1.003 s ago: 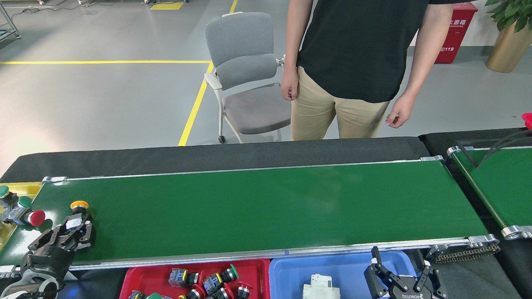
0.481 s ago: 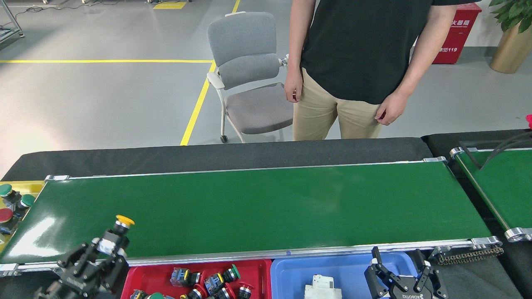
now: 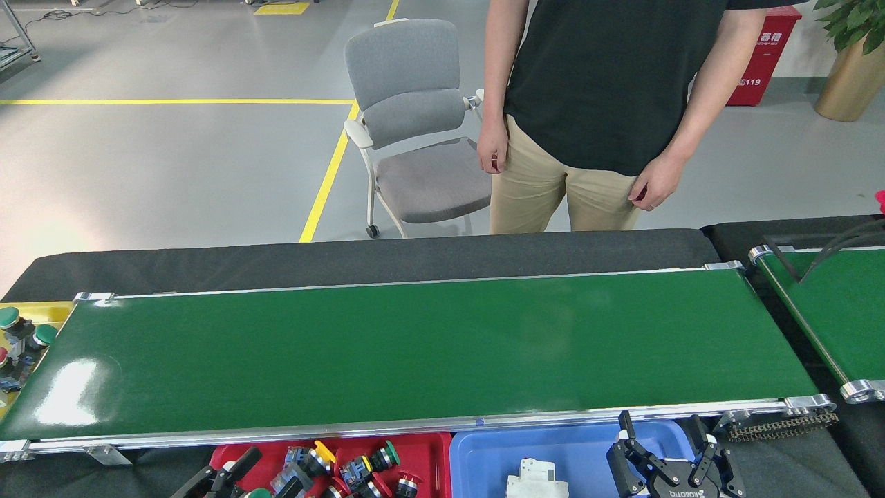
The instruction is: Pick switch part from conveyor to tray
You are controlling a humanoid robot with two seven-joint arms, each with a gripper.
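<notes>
A long, glossy dark-green conveyor belt with silver aluminium side rails (image 3: 415, 346) lies bare across the middle of the scene. At its near edge, the robot's left gripper (image 3: 266, 477), a black claw only partly in view at the bottom of the frame, hangs over a red plastic tray (image 3: 432, 453) with its fingers open, having let go of a yellow-capped push-button switch part (image 3: 311, 456); the part now lies in the tray just beside the fingers. More switch parts with green and red caps (image 3: 373, 467) lie heaped in the same tray. Beside it, the right gripper (image 3: 667, 449) stands over a blue plastic tray (image 3: 567, 446) with its black fingers wide apart and nothing between them; a white block-shaped component (image 3: 536, 477) rests in that tray. Across the belt, a person in a black T-shirt and khaki trousers (image 3: 601, 104) stands beside a grey office chair (image 3: 415, 124).
</notes>
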